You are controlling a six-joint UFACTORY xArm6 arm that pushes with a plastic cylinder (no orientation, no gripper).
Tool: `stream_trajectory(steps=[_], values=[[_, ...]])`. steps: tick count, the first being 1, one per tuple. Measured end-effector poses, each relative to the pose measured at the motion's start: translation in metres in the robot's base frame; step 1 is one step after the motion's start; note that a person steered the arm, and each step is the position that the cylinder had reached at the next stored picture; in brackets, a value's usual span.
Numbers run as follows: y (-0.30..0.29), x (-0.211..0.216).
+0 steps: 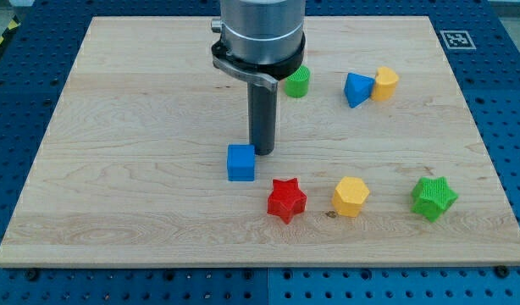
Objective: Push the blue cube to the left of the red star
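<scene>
One gap matters: the cube (240, 163) sits centre-frame, up-left of the star (286, 200). No jaws, only a rod; my tip (262, 152) seems to touch the cube's upper-right corner.

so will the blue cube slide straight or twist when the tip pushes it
The blue cube sits flat on smooth wood, so it will probably slide rather than roll or tip. My tip is at its upper right corner, off centre, so a push from there would likely twist it. It looks like small rigid plastic, probably light.
</scene>
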State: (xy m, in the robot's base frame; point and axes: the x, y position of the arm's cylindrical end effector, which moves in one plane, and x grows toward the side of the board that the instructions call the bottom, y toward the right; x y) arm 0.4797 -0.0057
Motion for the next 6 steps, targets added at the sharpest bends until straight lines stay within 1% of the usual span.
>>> stream_trajectory(steps=[1, 2, 3, 5, 6], values=[[-0.009, 0.004], [-0.019, -0.003], [-0.039, -0.001], [-0.048, 0.044], [-0.048, 0.055]])
